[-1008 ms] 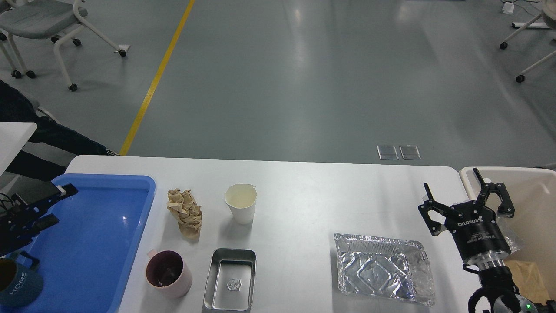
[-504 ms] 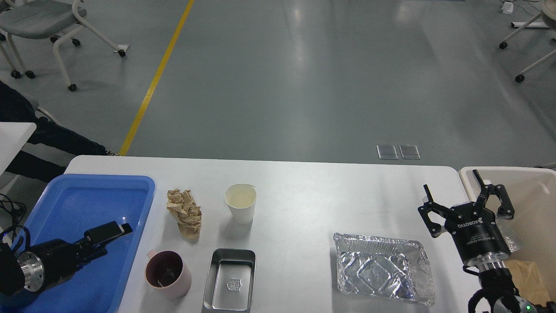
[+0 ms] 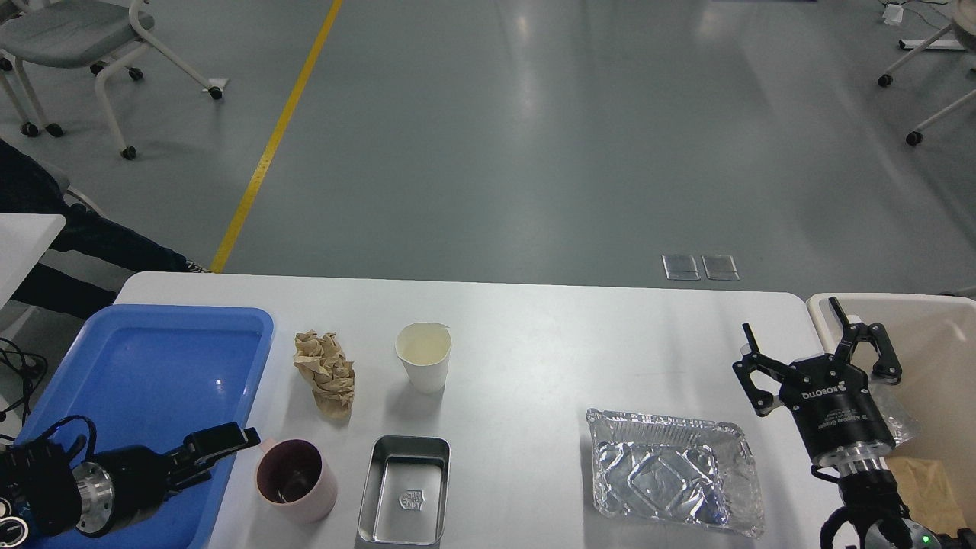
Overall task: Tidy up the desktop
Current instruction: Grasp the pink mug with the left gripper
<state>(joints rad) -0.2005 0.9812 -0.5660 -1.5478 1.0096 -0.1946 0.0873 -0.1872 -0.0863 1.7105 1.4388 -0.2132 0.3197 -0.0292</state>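
Observation:
The white desktop (image 3: 549,343) holds a crumpled brown paper (image 3: 325,374), a white paper cup (image 3: 423,357), a pink mug (image 3: 293,480), a steel tin (image 3: 404,492) and a foil tray (image 3: 675,473). My left gripper (image 3: 225,456) lies low over the blue tray's near right corner, pointing right, just left of the pink mug, open and empty. My right gripper (image 3: 793,326) points away from me over the desktop's right edge, open and empty, right of the foil tray.
A blue tray (image 3: 152,366) sits on the desktop's left end. A beige bin (image 3: 926,320) stands off the right edge with brown paper and clear plastic inside. Wheeled chairs stand on the grey floor beyond.
My left arm has swung down and right across the blue tray to beside the pink mug. The blue mug seen at the tray's near corner is now hidden. The right arm has barely moved.

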